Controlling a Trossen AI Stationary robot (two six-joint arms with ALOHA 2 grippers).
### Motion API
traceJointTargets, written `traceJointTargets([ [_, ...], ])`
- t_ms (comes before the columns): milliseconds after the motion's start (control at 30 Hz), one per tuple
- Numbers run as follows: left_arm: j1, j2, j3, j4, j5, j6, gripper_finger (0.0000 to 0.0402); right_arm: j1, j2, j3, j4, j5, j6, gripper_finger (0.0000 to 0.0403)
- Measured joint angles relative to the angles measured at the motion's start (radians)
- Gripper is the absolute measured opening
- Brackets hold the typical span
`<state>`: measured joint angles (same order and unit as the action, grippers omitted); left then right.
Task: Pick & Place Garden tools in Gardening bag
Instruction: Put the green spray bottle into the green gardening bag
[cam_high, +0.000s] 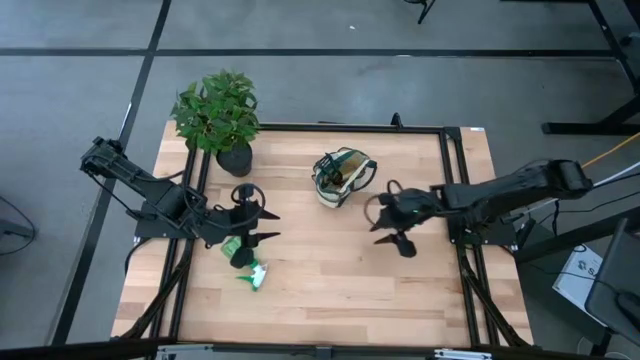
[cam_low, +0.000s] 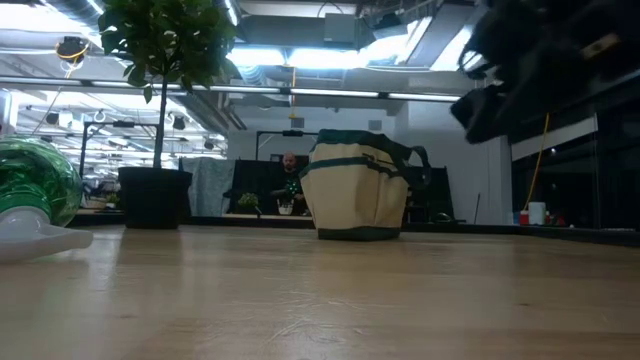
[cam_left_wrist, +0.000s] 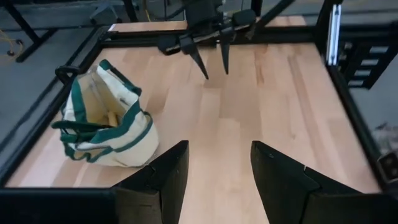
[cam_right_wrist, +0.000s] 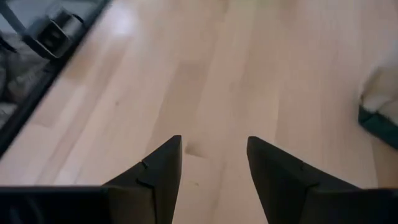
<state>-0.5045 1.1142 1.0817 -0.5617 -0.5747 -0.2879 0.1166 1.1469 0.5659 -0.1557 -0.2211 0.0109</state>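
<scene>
Green garden tool (cam_high: 252, 274), counter's seven o'clock: light, slick plastic; pinch narrow middle. Bag (cam_high: 343, 176) soft. Both grippers spread, empty: left gripper (cam_high: 262, 226), right gripper (cam_high: 392, 232).

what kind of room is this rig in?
Probably an open lab or workshop, not a garden: exposed ceiling ducts and strip lights, a framed wooden table on grey floor, other desk legs nearby, a person seated behind.
</scene>
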Motion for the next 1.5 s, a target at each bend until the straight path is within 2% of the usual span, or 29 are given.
traceJointTargets([
  [100, 0.0, 0.0, 0.0, 0.016, 0.0, -0.022, 0.0169, 0.016, -0.107, -0.079, 0.065, 0.0, 0.003, 0.0186],
  [367, 0.0, 0.0, 0.0, 0.02, 0.0, -0.022, 0.0169, 0.069, -0.387, -0.205, 0.081, 0.0, -0.041, 0.0186],
  [567, 0.0, 0.0, 0.0, 0.028, 0.0, -0.023, 0.0169, 0.076, -0.542, -0.316, 0.185, 0.003, -0.064, 0.0186],
  [733, 0.0, 0.0, 0.0, 0.028, 0.0, -0.023, 0.0169, 0.076, -0.603, -0.377, 0.226, 0.026, -0.065, 0.0186],
  [967, 0.0, 0.0, 0.0, 0.028, 0.0, -0.022, 0.0169, 0.075, -0.635, -0.453, 0.32, 0.127, -0.097, 0.0186],
  [1333, 0.0, 0.0, 0.0, 0.027, 0.0, -0.017, 0.0169, 0.052, -0.713, -0.49, 0.306, 0.051, -0.168, 0.0186],
  [1500, 0.0, 0.0, 0.0, 0.027, 0.0, 0.064, 0.0169, 0.018, -0.791, -0.494, 0.239, 0.044, -0.164, 0.0186],
])
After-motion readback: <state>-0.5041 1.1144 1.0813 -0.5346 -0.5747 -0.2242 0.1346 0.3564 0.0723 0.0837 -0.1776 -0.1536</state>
